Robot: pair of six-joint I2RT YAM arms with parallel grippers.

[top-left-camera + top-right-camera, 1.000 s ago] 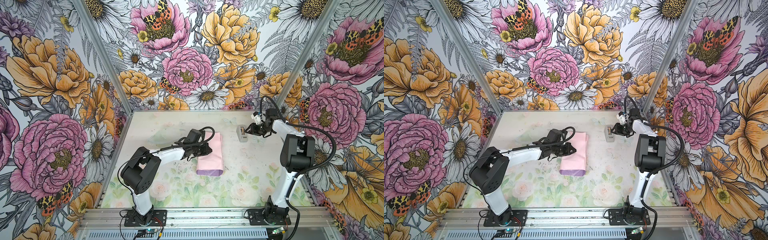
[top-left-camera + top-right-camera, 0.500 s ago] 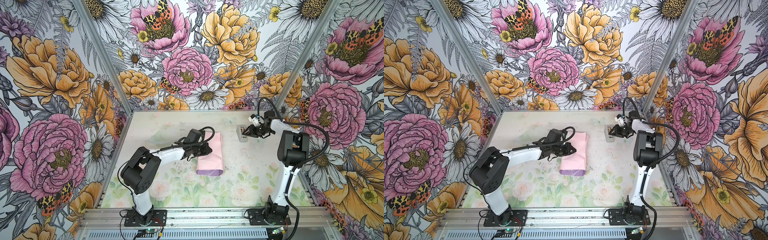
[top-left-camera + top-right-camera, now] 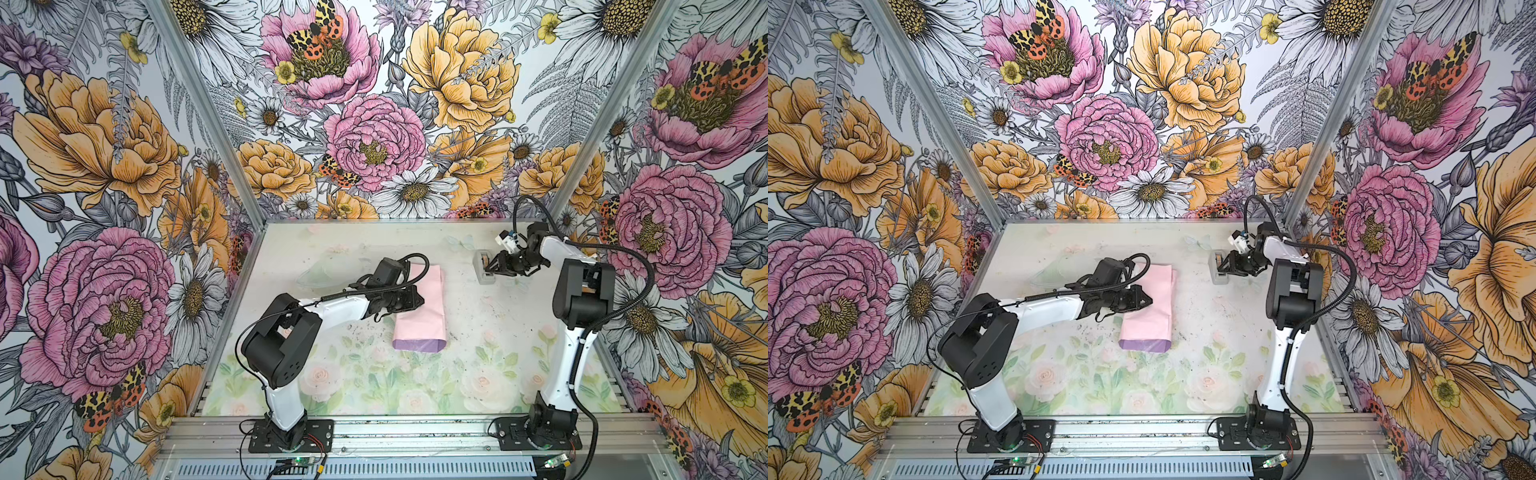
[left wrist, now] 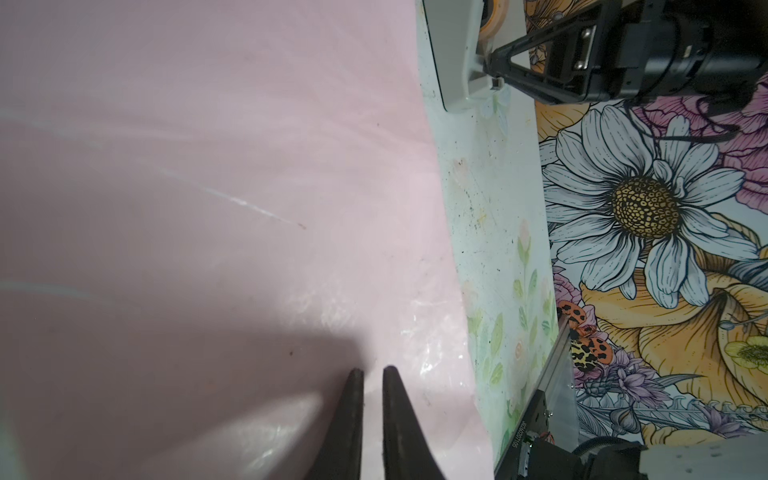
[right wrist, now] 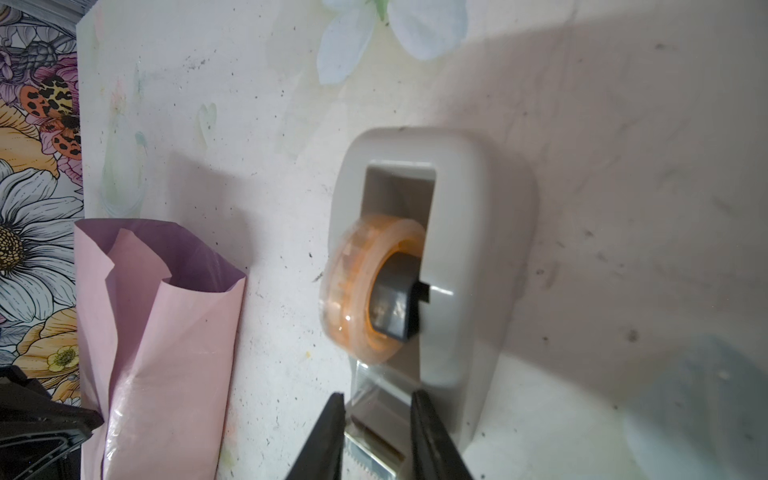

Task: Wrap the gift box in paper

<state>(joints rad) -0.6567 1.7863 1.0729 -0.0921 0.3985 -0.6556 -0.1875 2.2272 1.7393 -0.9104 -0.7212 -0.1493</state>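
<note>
In both top views the paper point(image 3: 424, 316) point(image 3: 1150, 307) lies mid-tabletop, folded into a long narrow packet. It is pale pink on top, with a lilac band across its near end. The gift box itself does not show. The left tool point(image 3: 419, 301) point(image 3: 1147, 301) rests on the packet's left edge. The right tool point(image 3: 489, 270) point(image 3: 1222, 270) is at the grey tape dispenser point(image 3: 482, 277) point(image 3: 1217, 277), which stands to the right of the packet and apart from it. The tabletop point(image 3: 374, 374) point(image 3: 1100, 374) is pale with faded roses and dark scuffs. Walls with a bold flower print close it in on three sides.

In the left wrist view the pink paper point(image 4: 208, 208) is glossy, with faint crease lines. The left tool point(image 4: 373, 372) is almost closed on its surface, with only a sliver between the fingers point(image 4: 353, 415).

In the right wrist view the packet's far end point(image 5: 166, 332) gapes open as a tube, lilac inside. The right tool point(image 5: 376, 399) stands narrowly apart, one finger on each side of the clear strip. The strip comes off the tape roll point(image 5: 361, 291) in the dispenser point(image 5: 478, 249). I cannot tell whether the fingers touch it.
</note>
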